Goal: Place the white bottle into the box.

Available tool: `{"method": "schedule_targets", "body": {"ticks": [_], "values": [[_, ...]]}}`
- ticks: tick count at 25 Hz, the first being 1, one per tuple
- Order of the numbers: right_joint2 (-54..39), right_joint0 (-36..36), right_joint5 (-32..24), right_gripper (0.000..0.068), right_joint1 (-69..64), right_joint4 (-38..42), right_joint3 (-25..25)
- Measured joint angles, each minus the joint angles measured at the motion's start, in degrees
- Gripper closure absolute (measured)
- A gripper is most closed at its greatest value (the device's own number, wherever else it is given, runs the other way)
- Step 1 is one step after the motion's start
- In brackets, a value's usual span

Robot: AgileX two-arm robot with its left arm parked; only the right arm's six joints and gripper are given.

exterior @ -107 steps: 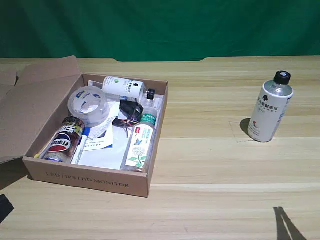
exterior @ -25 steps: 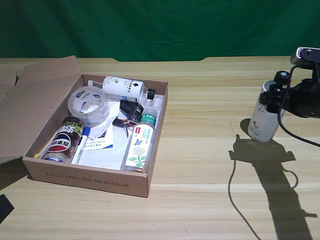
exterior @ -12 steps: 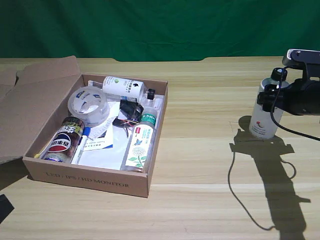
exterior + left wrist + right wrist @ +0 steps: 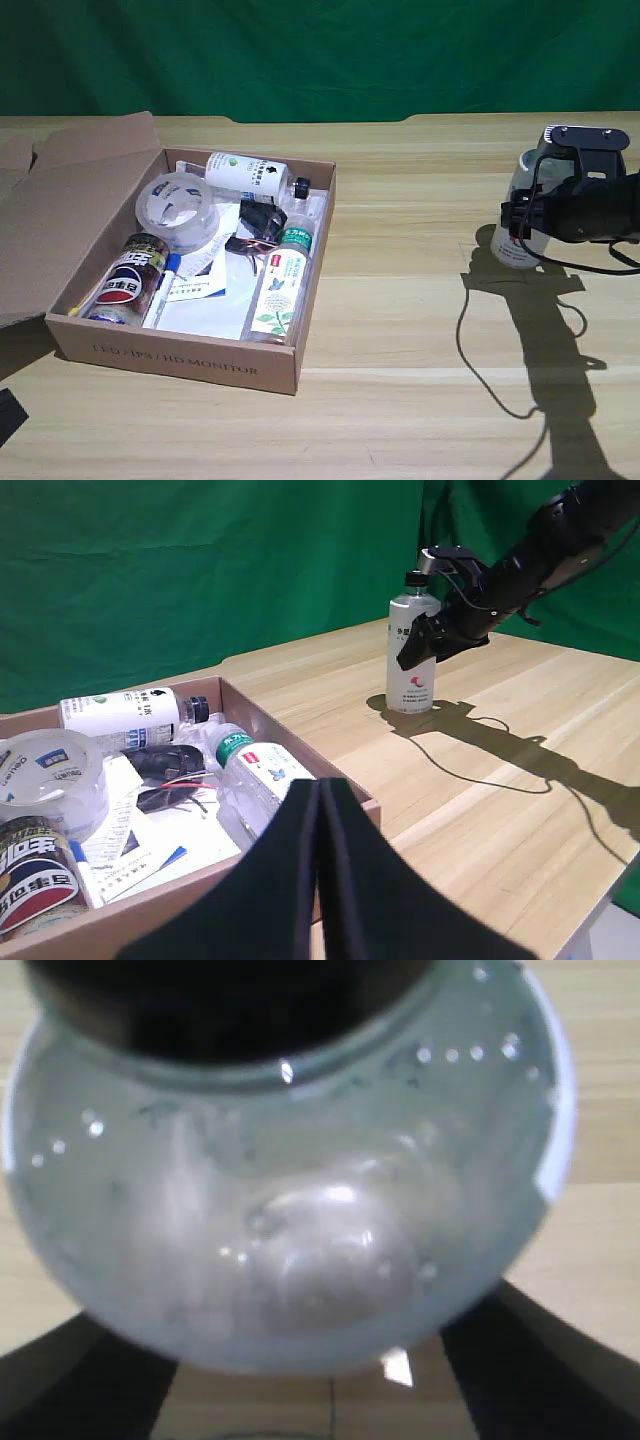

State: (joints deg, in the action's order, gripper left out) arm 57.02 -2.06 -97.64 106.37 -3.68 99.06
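Green cloth hangs behind a light wooden desk (image 4: 420, 330). On the exterior view's right, the white bottle (image 4: 517, 243) stands upright on the desk, well apart from the box (image 4: 190, 358). The black tool (image 4: 520, 222) is right at the bottle, with the bottle's body between its two dark fingers (image 4: 540, 1360). In the right wrist view the bottle's clear round shoulder fills almost everything. The fingers sit close on both sides, but I cannot tell if they squeeze it. The brown cardboard box sits on the exterior view's left with its flap open. Inside lie a roll of clear tape (image 4: 177, 209), a Pepsi can (image 4: 127, 282), a green-capped bottle (image 4: 282, 283) and a smaller white bottle (image 4: 246, 173).
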Motion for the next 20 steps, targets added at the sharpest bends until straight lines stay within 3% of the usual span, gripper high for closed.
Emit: {"method": "schedule_targets", "body": {"ticks": [5, 10, 15, 20], "values": [[1.7, 0.0, -2.5, 0.0183, 1.5, -0.7, 0.1], [1.7, -0.1, -7.0, 0.0187, 1.6, -2.5, 0.3], [0.5, 0.3, -6.9, 0.0187, -0.2, -15.2, -0.6], [0.0, 7.3, -2.1, 0.0187, -7.7, -27.6, -4.4]]}}
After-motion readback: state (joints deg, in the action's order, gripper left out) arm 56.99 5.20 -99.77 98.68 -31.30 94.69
